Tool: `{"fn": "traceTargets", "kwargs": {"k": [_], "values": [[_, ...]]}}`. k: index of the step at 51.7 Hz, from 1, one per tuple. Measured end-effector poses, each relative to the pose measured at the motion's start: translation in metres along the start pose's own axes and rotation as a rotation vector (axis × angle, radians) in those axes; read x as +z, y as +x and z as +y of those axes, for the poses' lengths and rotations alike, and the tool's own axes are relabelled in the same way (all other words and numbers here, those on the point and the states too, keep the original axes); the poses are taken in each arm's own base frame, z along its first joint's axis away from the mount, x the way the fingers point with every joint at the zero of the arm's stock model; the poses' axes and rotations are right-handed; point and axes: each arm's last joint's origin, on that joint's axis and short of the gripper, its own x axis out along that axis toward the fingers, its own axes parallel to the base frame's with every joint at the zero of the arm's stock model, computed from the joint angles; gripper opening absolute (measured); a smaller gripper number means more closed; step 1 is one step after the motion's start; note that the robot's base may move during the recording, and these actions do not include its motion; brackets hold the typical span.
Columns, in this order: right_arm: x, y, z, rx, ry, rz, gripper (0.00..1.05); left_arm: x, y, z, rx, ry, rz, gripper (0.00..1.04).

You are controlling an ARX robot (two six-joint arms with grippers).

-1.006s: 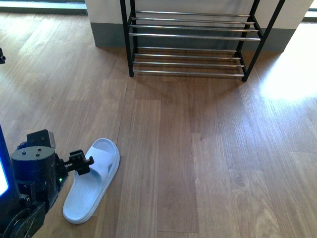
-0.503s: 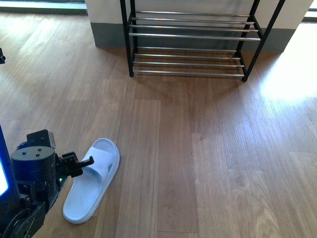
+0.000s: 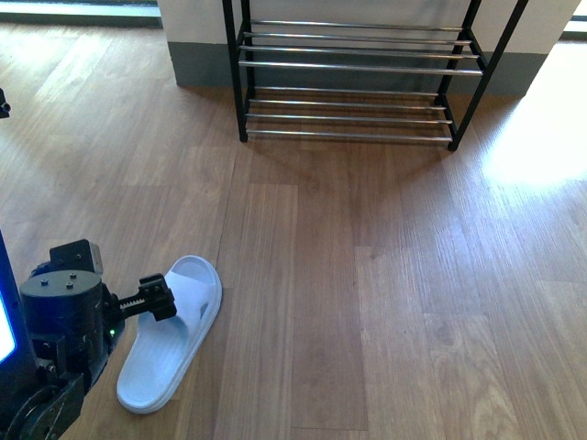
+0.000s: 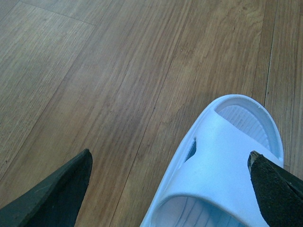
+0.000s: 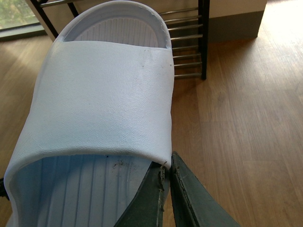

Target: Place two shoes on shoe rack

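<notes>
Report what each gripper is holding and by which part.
Right gripper pinches a pale blue moulded open-toe slide by its side edge, at the strap's rear corner. Left gripper is open and holds nothing, poised over the other pale blue slide.

The black cylindrical joint housing [image 3: 62, 307] is showing small screws [image 3: 69, 284] on top; a green light [image 3: 112, 332] is glowing on its side, a blue strip [image 3: 5, 335] shining left of it, the ribbed black left gripper [image 3: 158, 298] jutting beyond it.
</notes>
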Motion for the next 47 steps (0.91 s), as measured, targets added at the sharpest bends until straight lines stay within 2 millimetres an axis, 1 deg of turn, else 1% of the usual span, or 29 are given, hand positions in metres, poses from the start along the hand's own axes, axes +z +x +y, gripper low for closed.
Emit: {"fn": "traceTargets", "kwargs": {"k": [2,7,11,35,45,46,47], "values": [[0.0000,0.0000,0.0000,0.000,0.000,0.000,0.01,0.0000,0.0000,0.0000,0.000,-0.001,0.000,0.93],[0.0000,0.0000,0.0000,0.000,0.000,0.000,0.01,0.0000,0.0000,0.0000,0.000,0.000,0.000,0.97],[0.0000,0.0000,0.0000,0.000,0.000,0.000,0.01,0.0000,0.0000,0.0000,0.000,0.000,0.000,0.95],[0.0000,0.0000,0.0000,0.000,0.000,0.000,0.01,-0.0001,-0.0001,0.0001,0.001,-0.001,0.000,0.95],[0.0000,0.0000,0.0000,0.000,0.000,0.000,0.01,-0.0026,-0.0040,0.0022,0.008,0.003,0.015,0.95],[0.0000,0.0000,0.0000,0.000,0.000,0.000,0.01,-0.0020,-0.0048,0.0029,0.009,0.005,0.016,0.95],[0.0000,0.0000,0.0000,0.000,0.000,0.000,0.01,0.0021,-0.0097,0.0061,0.010,0.012,0.027,0.95]]}}
